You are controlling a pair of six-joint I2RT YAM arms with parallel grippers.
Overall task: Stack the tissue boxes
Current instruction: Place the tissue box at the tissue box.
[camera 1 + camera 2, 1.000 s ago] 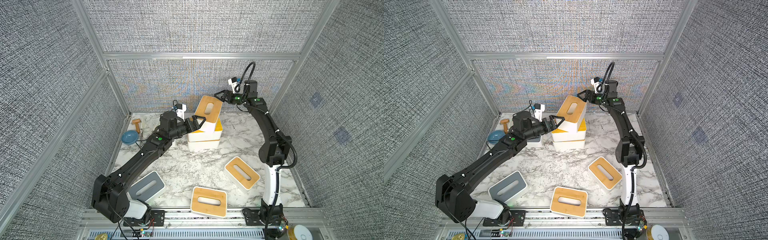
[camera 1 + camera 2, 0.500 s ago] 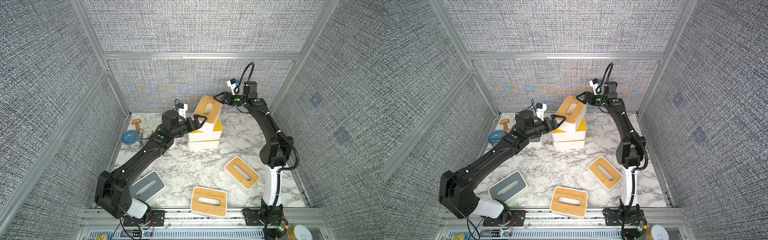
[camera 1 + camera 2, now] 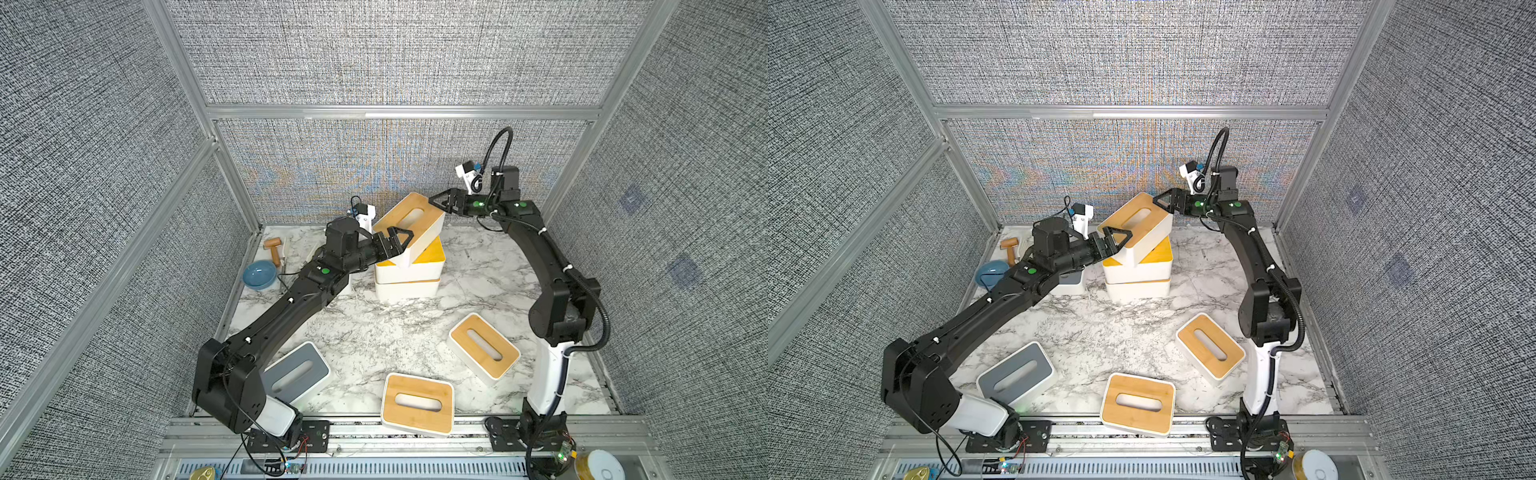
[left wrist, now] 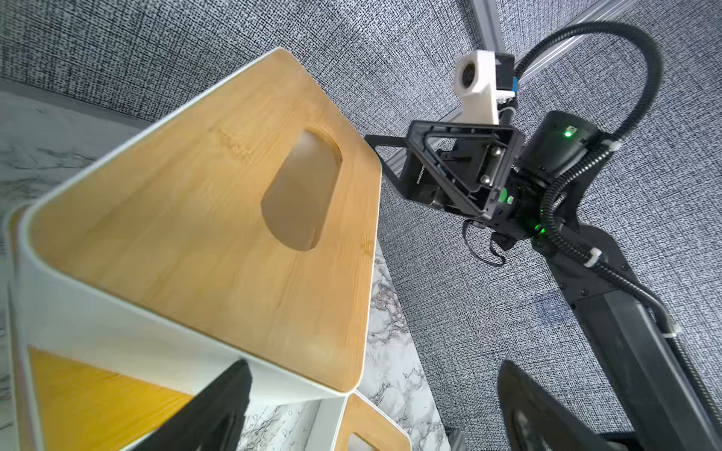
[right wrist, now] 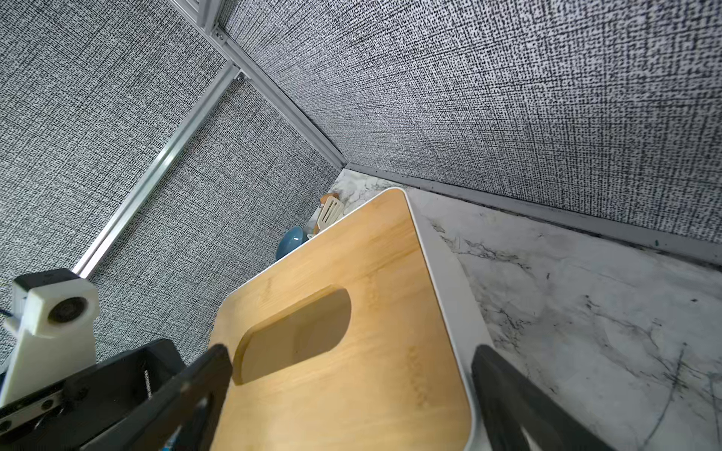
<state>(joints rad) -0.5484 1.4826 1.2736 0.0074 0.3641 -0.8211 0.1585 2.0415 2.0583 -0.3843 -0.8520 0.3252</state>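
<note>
A bamboo-lidded tissue box (image 3: 409, 226) sits tilted atop a stack of two boxes (image 3: 409, 276) at the back of the marble desk (image 3: 374, 332). The left pincer (image 3: 397, 241) and right pincer (image 3: 442, 201) each stand spread wide at opposite ends of the tilted box; whether they press it cannot be told. Two bamboo-lidded boxes (image 3: 484, 353) (image 3: 417, 403) and a grey-lidded box (image 3: 297, 372) lie apart near the front.

Tilted box (image 3: 409, 226) atop two-box stack (image 3: 409, 276), other boxes in front.
</note>
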